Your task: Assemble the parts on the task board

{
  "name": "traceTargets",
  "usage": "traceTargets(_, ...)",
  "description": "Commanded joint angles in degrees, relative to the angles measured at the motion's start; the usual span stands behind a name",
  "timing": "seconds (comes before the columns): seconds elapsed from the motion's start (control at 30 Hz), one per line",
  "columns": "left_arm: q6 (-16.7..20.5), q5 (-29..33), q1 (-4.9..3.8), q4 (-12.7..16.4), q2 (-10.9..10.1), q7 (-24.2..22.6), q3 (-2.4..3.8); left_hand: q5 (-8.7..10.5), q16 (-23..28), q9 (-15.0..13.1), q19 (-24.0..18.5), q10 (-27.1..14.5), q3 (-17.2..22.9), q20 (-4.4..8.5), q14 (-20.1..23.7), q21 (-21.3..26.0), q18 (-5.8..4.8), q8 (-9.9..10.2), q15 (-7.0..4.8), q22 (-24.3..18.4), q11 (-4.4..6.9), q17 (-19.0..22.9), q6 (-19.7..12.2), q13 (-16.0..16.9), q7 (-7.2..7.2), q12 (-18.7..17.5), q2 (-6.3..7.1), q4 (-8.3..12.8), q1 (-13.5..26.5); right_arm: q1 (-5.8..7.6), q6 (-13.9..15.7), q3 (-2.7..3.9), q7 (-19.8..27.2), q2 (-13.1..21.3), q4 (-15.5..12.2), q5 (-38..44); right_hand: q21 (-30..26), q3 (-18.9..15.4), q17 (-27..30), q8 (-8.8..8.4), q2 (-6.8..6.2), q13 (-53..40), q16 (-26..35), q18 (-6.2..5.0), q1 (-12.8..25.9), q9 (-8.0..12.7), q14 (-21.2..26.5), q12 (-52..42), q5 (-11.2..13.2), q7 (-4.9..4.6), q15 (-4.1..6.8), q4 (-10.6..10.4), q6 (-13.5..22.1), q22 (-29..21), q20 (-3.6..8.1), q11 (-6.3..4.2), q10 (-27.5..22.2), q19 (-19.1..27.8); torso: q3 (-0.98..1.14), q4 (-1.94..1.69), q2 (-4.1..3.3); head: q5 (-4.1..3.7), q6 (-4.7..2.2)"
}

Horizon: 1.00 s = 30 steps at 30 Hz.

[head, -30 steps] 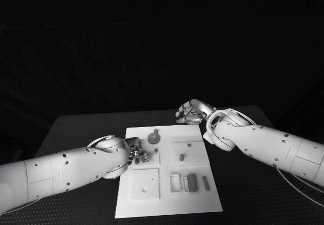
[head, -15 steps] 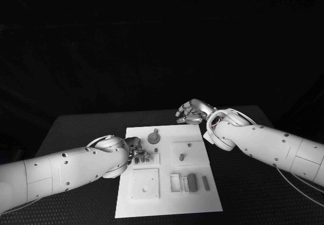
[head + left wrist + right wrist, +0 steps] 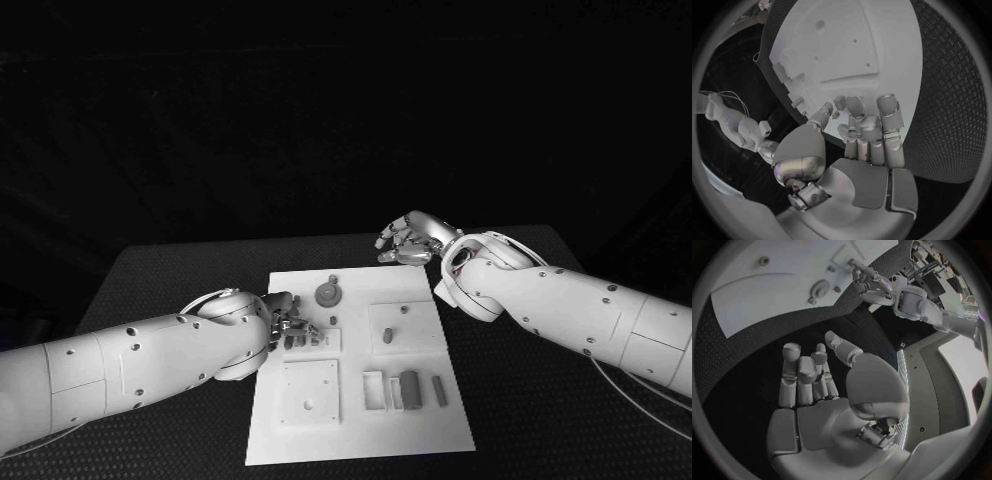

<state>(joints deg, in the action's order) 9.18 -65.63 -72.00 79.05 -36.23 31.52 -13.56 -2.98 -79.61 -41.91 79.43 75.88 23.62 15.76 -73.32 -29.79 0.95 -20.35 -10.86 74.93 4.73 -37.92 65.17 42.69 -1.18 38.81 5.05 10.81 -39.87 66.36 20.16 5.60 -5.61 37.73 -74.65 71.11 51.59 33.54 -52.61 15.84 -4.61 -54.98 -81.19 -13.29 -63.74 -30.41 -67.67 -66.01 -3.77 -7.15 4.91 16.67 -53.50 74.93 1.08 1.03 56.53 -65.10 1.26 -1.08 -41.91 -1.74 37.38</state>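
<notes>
The white task board (image 3: pixel 433 420) lies in the middle of the black table. My left hand (image 3: pixel 290 326) is bent down over the board's left edge; between thumb and fingertip (image 3: pixel 856 106) a small grey part (image 3: pixel 841 103) stands on the board (image 3: pixel 848 45). My right hand (image 3: pixel 408 240) hovers over the black table just beyond the board's far edge, its fingers (image 3: pixel 792 370) loosely bent, thumb apart, nothing in it. On the board lie a round toothed part (image 3: pixel 330 293), a small peg (image 3: pixel 333 320) and grey bars (image 3: pixel 410 388).
A square raised plate (image 3: pixel 309 392) sits at the board's near left, and another square with a peg (image 3: pixel 389 333) at its middle right. Black table (image 3: pixel 159 280) runs round the board on all sides. The right wrist view shows the board (image 3: pixel 761 295) and my left hand (image 3: pixel 864 280).
My left hand has shifted slightly at the board's left edge. The right arm and hand have stayed still.
</notes>
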Motion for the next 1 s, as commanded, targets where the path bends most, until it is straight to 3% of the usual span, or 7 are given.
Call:
traceTargets(0.03,0.54,2.98,-0.01,0.81,-0.57,-1.05,0.13,0.2,-0.08,-0.08,-0.34,-0.45,-0.42,0.04,0.09,0.14,1.12,0.13,-0.28,1.01,0.19,0.01,-0.33,0.05,-0.19,-0.05,-0.47,0.27,0.35,0.02,-0.44,0.03,0.43,0.02,0.06,0.3,0.01,0.16,0.08,-0.35,-0.27,0.09,0.27,-1.71,0.15,-0.06,0.43,-0.26,0.26,-0.42,0.09,-0.22,0.01,1.01,0.02,0.15,-0.45,0.02,-0.02,0.0,0.0,0.02,-0.05)
traceTargets(0.13,0.1,4.11,-0.06,1.97,-1.74,-0.86,0.74,0.2,0.05,-0.05,-0.46,-0.6,-0.65,-0.01,0.19,0.26,1.12,0.27,-0.21,0.96,0.11,0.08,-0.58,0.02,-0.27,-0.15,-0.66,0.46,0.47,0.02,-0.39,0.03,0.43,0.06,0.13,0.3,0.01,0.15,0.08,-0.36,-0.28,0.09,0.27,-1.71,0.17,-0.06,0.43,-0.26,0.27,-0.43,0.09,-0.23,0.02,1.01,0.01,0.15,-0.45,0.02,-0.03,0.03,0.0,-0.05,-0.2)
traceTargets(0.2,-0.14,4.57,-0.06,1.99,-1.99,-0.75,2.49,0.2,0.11,-0.03,-0.52,-0.66,-0.75,-0.03,0.24,0.33,1.12,0.34,-0.17,0.94,0.07,0.12,-0.69,0.01,-0.31,-0.2,-0.72,0.52,0.55,0.02,-0.34,0.03,0.42,0.09,0.18,0.3,0.01,0.15,0.08,-0.37,-0.29,0.09,0.26,-1.71,0.18,-0.06,0.43,-0.26,0.27,-0.43,0.09,-0.24,0.03,1.01,0.01,0.15,-0.45,0.01,-0.02,0.02,0.01,-0.1,-0.2)
traceTargets(0.33,-0.68,4.75,-0.21,2.08,-3.05,-0.72,4.53,0.19,0.19,-0.01,-0.61,-0.77,-0.81,-0.04,0.32,0.42,1.14,0.43,-0.13,0.92,0.02,0.16,-0.82,0.0,-0.37,-0.27,-0.8,0.71,0.48,0.02,-0.26,0.03,0.42,0.22,0.28,0.3,0.02,0.13,0.08,-0.38,-0.31,0.09,0.26,-1.71,0.2,-0.06,0.43,-0.27,0.27,-0.44,0.09,-0.24,0.05,1.02,0.01,0.15,-0.45,0.01,0.01,-0.03,0.05,-0.06,-0.27)
traceTargets(0.47,-1.18,5.89,-1.28,0.74,-3.4,-0.95,5.52,0.19,0.67,0.19,-1.33,-1.54,-1.02,-0.2,0.9,0.98,1.09,1.03,0.24,0.77,-0.36,0.39,-1.82,-0.18,-0.77,-0.77,-1.04,1.36,0.33,0.02,-0.21,0.03,0.42,0.28,0.34,0.3,0.02,0.12,0.08,-0.39,-0.34,0.09,0.26,-1.71,0.22,-0.06,0.43,-0.27,0.27,-0.44,0.08,-0.25,0.07,1.01,0.01,0.16,-0.45,0.01,0.0,-0.07,0.04,-0.08,-0.39)
traceTargets(0.63,-1.57,5.82,-2.16,-2.32,-2.56,-0.54,5.94,0.19,1.61,0.37,-2.83,-2.86,-1.16,-0.51,2.27,2.21,1.0,1.69,0.93,0.43,-1.05,0.79,-2.94,-0.74,-1.44,-1.86,-0.95,1.84,0.46,0.02,-0.17,0.03,0.47,0.22,0.58,0.3,0.02,0.07,0.08,-0.43,-0.41,0.09,0.26,-1.71,0.35,-0.06,0.42,-0.28,0.28,-0.47,0.06,-0.31,0.12,1.01,0.0,0.18,-0.44,-0.01,0.0,0.01,0.03,-0.05,-0.54)
traceTargets(1.0,-4.58,-0.95,-3.01,-12.78,3.41,-0.72,5.94,0.2,3.21,0.74,-5.44,-5.96,-0.74,-1.6,5.0,4.54,1.45,3.51,2.42,-0.17,-2.6,1.62,-6.9,-1.16,-3.04,-3.15,-0.13,1.02,1.57,0.02,-0.15,0.03,0.42,0.05,0.71,0.28,0.02,0.02,0.08,-0.5,-0.49,0.1,0.25,-1.71,0.52,-0.05,0.42,-0.28,0.27,-0.52,0.03,-0.37,0.22,1.01,-0.01,0.23,-0.46,-0.03,0.0,0.06,-0.09,-0.04,-0.86)
